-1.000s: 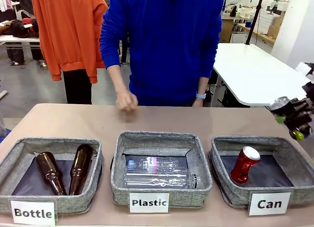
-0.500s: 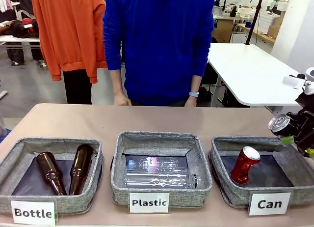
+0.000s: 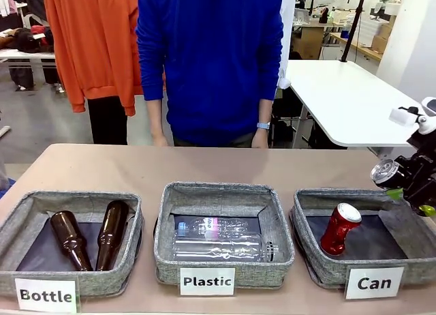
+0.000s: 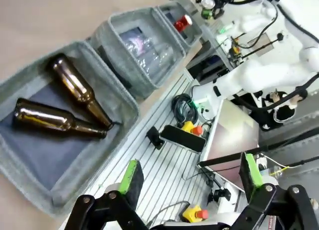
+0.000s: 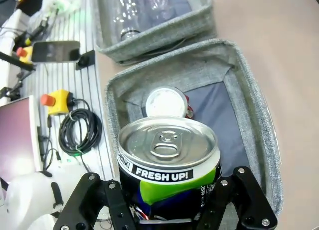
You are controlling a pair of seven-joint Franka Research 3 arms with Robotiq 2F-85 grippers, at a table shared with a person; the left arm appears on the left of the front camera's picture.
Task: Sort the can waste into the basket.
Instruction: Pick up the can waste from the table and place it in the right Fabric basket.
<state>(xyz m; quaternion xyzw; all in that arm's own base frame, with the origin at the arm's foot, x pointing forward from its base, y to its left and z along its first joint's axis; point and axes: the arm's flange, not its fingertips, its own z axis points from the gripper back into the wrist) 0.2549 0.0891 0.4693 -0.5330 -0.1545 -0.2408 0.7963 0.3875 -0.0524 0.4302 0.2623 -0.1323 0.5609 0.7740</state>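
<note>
Risk — right gripper [image 5: 167,210] clenched on black can [image 5: 168,163] at right edge, over "Can" basket [image 3: 310,200] rim — early release bounces it out; left gripper [image 4: 189,177] gapes empty.

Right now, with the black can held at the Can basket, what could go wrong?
1. The right gripper holds the black can near the basket's far right rim; released here, it might hit the rim.
2. It may land on the red can and bounce.
</note>
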